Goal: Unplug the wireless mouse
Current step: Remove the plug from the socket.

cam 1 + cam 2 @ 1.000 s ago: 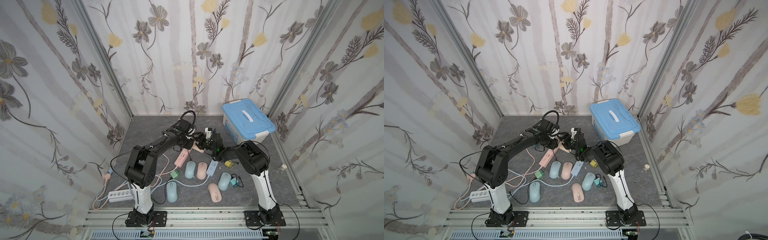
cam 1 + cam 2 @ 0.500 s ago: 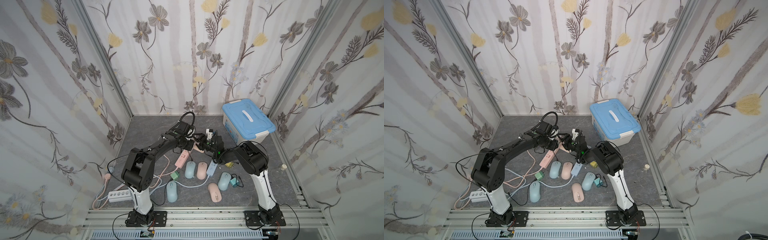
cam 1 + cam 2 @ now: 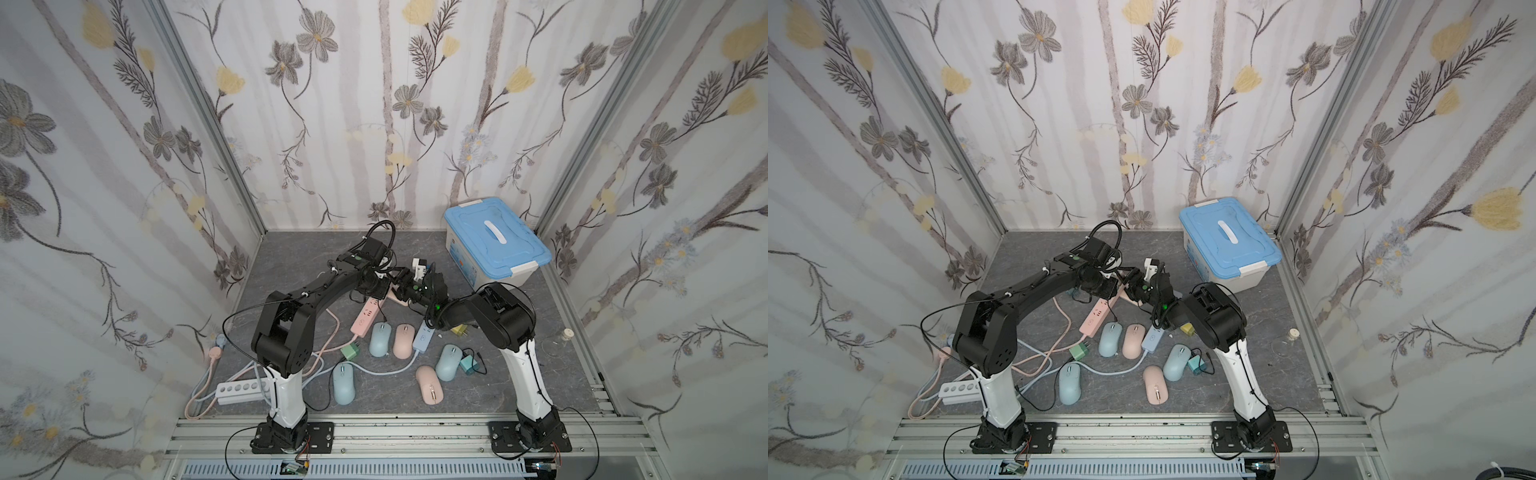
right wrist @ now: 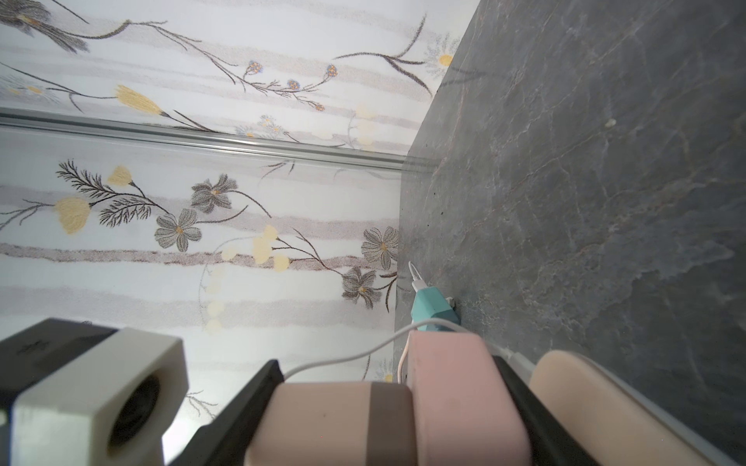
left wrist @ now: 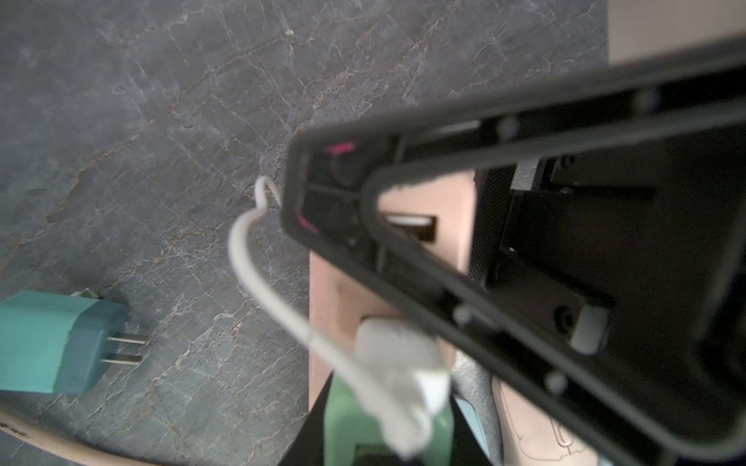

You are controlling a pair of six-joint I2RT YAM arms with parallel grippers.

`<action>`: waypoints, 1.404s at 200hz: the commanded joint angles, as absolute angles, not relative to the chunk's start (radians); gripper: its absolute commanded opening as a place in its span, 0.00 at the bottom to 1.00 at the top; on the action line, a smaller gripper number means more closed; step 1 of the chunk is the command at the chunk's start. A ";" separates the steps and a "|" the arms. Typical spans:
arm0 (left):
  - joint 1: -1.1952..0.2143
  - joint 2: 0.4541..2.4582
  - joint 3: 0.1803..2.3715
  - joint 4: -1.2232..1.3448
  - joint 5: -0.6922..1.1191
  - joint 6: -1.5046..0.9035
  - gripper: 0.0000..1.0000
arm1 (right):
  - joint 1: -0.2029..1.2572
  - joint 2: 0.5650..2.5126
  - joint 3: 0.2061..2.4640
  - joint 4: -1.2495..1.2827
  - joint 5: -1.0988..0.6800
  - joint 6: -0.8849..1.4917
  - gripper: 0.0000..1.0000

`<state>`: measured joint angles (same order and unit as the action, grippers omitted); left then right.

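— At the far middle, the white USB plug [image 5: 397, 347] is at the green plastic charger block [image 4: 456, 387], which is clamped by the left gripper.
— The left gripper's fingers are held apart by the block; if pulled askew, the plug could be jammed.

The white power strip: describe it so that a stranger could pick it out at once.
Find the left arm's base on the front rail. Beside its white column, on the grey floor, lies the white power strip. It alone is white, with a row of holes on top, and lies nearer the rail than the pink strip and the blue strip.
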<state>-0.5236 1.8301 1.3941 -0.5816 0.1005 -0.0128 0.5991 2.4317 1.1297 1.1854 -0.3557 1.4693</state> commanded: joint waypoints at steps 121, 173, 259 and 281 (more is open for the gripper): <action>-0.526 1.943 1.587 -0.702 0.257 -0.074 0.00 | 0.609 2.441 1.118 1.130 -0.318 1.473 0.69; -0.596 1.712 1.229 -0.173 0.040 -0.115 0.00 | 0.610 2.441 1.109 1.130 -0.300 1.492 0.69; -0.542 1.749 1.352 -0.458 0.105 -0.210 0.00 | 0.612 2.434 1.101 1.124 -0.295 1.493 0.72; -0.537 1.701 1.302 -0.486 0.049 -0.265 0.00 | 0.611 2.427 1.098 1.107 -0.295 1.488 0.77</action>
<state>-0.5415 1.7393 1.3285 -0.4618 0.1020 -0.1913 0.6083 2.4351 1.1034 1.1603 -0.2699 1.5082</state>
